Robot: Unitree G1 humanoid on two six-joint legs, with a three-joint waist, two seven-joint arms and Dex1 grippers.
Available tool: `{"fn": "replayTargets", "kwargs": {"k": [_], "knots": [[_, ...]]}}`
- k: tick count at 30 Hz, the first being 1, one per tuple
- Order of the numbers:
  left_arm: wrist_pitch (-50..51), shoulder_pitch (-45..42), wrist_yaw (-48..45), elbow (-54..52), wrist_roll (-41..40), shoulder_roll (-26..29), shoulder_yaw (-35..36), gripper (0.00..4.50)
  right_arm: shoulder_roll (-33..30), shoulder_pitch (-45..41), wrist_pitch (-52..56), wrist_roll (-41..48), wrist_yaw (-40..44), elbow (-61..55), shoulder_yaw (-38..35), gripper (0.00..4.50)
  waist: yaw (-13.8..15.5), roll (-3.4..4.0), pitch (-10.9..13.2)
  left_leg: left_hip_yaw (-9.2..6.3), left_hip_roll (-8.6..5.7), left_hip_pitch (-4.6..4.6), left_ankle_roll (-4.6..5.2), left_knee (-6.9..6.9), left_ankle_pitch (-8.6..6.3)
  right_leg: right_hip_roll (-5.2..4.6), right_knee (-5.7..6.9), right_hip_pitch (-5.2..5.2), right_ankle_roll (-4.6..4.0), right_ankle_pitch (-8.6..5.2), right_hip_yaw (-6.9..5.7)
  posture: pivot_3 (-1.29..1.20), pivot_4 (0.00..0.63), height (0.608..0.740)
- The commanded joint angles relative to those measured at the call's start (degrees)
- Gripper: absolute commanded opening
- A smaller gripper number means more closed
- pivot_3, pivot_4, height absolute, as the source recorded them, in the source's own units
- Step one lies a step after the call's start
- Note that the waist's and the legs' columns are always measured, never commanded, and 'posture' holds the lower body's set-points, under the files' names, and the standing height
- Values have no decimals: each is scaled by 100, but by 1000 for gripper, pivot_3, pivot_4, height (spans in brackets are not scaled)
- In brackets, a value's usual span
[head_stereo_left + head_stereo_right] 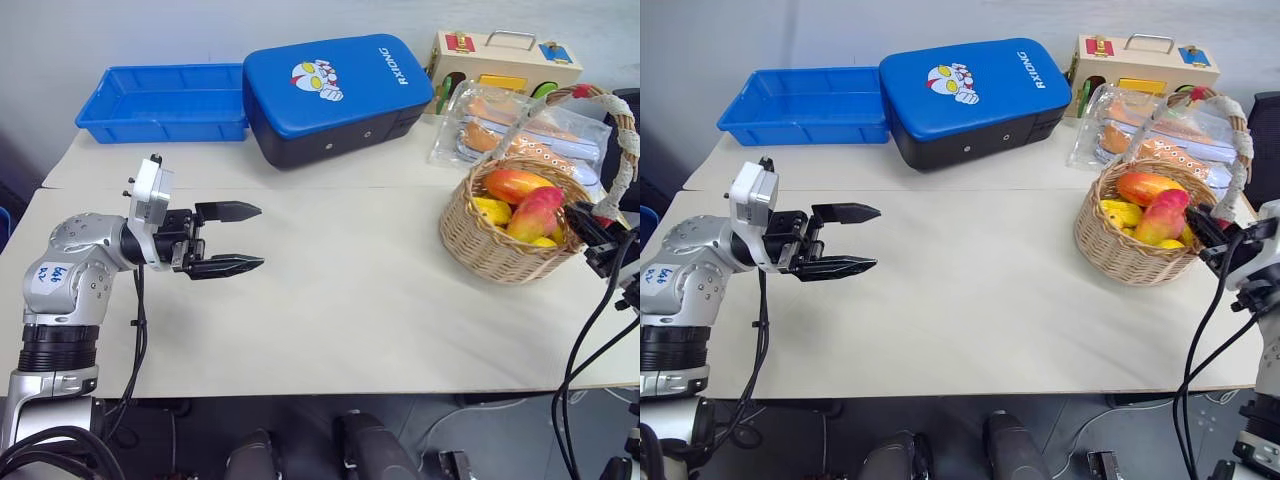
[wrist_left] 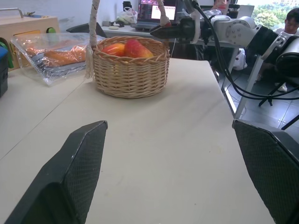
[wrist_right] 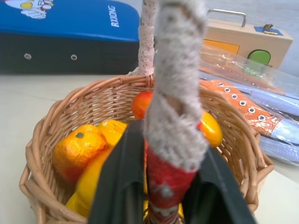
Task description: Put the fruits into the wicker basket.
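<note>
Now | fruits (image 1: 524, 203) lie in wicker basket (image 1: 480, 245) at table's (image 1: 330, 290) right | my right hand (image 3: 170, 196) straddles the handle base, grip uncertain | my left hand (image 1: 232, 238) spread, empty | glossy, light, slippery: I'd pinch mid-body.

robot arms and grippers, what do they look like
The left arm is silver-grey metal with black joints, a white handwritten label and a loose black cable. The left gripper has two pointed black fingers with textured pads. The right gripper is black too, trailing black cables.
</note>
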Motion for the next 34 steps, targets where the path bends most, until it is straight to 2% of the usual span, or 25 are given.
{"fn": "replayTargets", "kwargs": {"k": [1, 6, 8, 13, 15, 16, 19, 23, 26, 30, 34], "knots": [[-84, 97, -48, -18, 53, 157, 164, 4500, -258, 244, -192, 136, 179, -197, -269, 2237, 6, 0, 0, -1, 0, 0, 0, -1, 0, 0, 0, 0, 0, 0, 0, 0, 150, 740], [-49, 281, 50, 184, 181, 304, 253, 4500, -556, 760, -291, 366, 545, -449, -664, 3864, 14, 1, 0, -2, -1, -1, 1, -2, 0, -2, -3, 0, 2, -1, 0, 0, 150, 740], [-341, 527, 35, 333, 341, 364, 332, 4500, -716, 1061, -359, 430, 824, -535, -901, 4477, 14, 1, 0, -3, -1, -1, 1, -2, 0, -1, -4, 1, 2, -1, 0, 0, 150, 740], [-1378, 1377, -157, 521, 888, 637, 472, 4500, -721, 2164, -853, 610, 1732, -787, -1457, 4477, -2, 1, 0, -3, 2, 5, 1, -27, -1, 1, -25, 7, 2, -1, -3, 0, 150, 740], [-1617, 1624, -9, 481, 1048, 666, 537, 4500, -482, 2719, -1113, 561, 2011, -1175, -1304, 4477, 9, 0, 0, -1, -1, 5, 2, -31, -1, -1, -35, 9, 2, -1, -1, 0, 150, 740], [-1816, 1892, 88, 383, 1126, 636, 632, 4500, -374, 3032, -1271, 686, 2437, -1555, -1065, 4477, 11, -2, -1, -3, -2, 5, 3, -32, -1, -3, -36, 11, 2, -1, -2, 0, 150, 740], [-2243, 2587, 530, 3, 1345, 440, 838, 4500, -165, 3112, -1535, 831, 2892, -2064, -275, 4477, -48, -4, -3, -4, 1, 15, 5, -41, -2, -6, -40, 22, 2, 0, -2, 0, 150, 740], [-2348, 3263, 965, -539, 1484, 265, 914, 4500, 17, 2316, -1906, 417, 3170, -1816, 1108, 4477, -58, -18, -6, -8, -3, 20, 14, -37, -2, -12, -42, 30, 8, 9, -5, 0, 150, 740], [-2299, 3651, 1198, -929, 1449, 162, 962, 4500, 197, 1710, -2280, 116, 3332, -1378, 1830, 4477, -13, -17, -5, -11, -3, 22, 15, -37, -1, -12, -42, 31, 5, 10, -7, 0, 150, 740], [-2330, 4144, 1616, -1497, 1547, -29, 1001, 4500, 442, 1084, -2623, -75, 3441, -745, 2414, 4477, 30, -17, -6, -13, -5, 15, 19, -41, -3, -14, -56, 29, 5, 10, -9, 0, 150, 740], [-2329, 4336, 1895, -1690, 1696, -61, 1058, 4500, 467, 718, -2953, -170, 3463, -236, 2539, 4477, 46, -17, -6, -12, -6, 11, 24, -33, -6, -17, -62, 31, 5, 10, -9, 0, 150, 740]]}}
